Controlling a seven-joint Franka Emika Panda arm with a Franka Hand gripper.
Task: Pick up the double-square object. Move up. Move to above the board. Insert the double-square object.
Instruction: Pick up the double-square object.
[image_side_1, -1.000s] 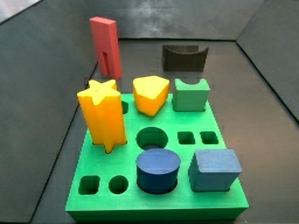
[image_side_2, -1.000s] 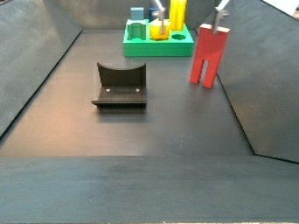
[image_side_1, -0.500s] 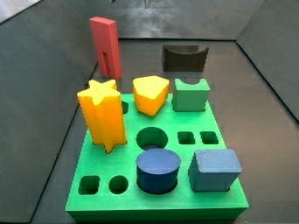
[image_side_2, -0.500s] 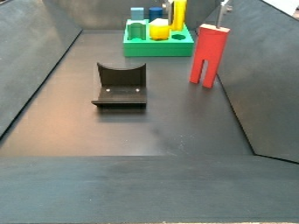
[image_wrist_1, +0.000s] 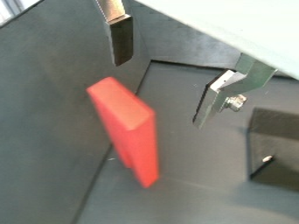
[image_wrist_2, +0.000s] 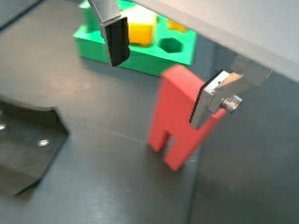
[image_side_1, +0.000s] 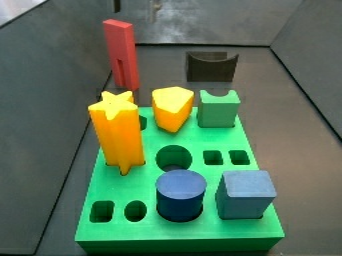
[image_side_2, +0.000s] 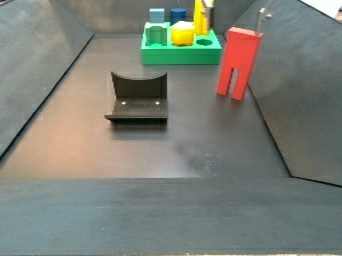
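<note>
The double-square object (image_side_1: 120, 54) is a tall salmon-red block. It stands upright on the dark floor behind the board (image_side_1: 139, 186) and close to the side wall. It also shows in a side view (image_side_2: 238, 62) with its two legs down. My gripper (image_wrist_2: 163, 74) is open and hovers above the block's top. In both wrist views the block (image_wrist_2: 176, 114) (image_wrist_1: 124, 131) lies below the two fingers (image_wrist_2: 115, 39), touching neither. The bright green board (image_wrist_2: 111, 54) shows beyond it.
The board carries a yellow star prism (image_side_1: 118, 130), an orange-yellow piece (image_side_1: 171, 108), a dull green notched block (image_side_1: 219, 108), a dark blue cylinder (image_side_1: 181, 193) and a blue-grey cube (image_side_1: 246, 193). The fixture (image_side_2: 136, 97) stands on the floor. Grey walls enclose the floor.
The gripper's finger has shifted slightly down and toward the red block in the side view. The block and the pieces on the board have not moved.
</note>
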